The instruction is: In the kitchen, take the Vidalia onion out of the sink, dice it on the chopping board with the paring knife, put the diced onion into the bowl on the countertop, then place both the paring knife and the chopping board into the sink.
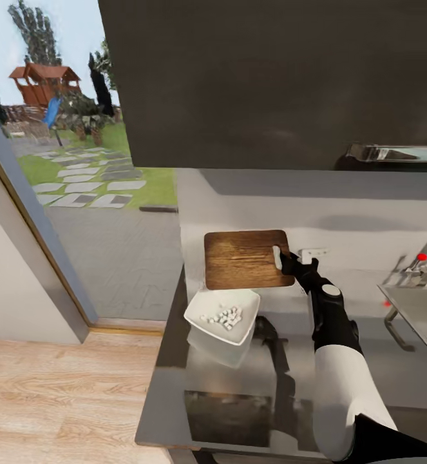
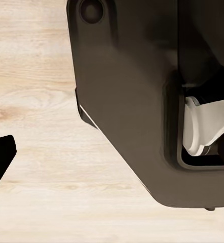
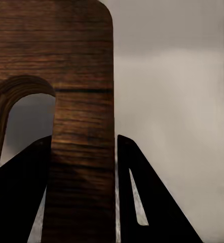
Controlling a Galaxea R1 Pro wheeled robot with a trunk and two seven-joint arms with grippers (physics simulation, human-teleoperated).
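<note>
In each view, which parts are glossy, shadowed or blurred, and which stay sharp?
Head view: the countertop reflects like a mirror, doubling the bowl; soft shadow under the wall cabinet. Right wrist view: the chopping board grain is sharp, while the right gripper fingers are black silhouettes. Left wrist view: pale wood floor, evenly lit, slightly soft.

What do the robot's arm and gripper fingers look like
The right arm has a white forearm shell, a black wrist section with a round pale cap, and a black elbow joint. The right gripper is black; its fingers are flat, dark wedges, one with a narrow slot.
</note>
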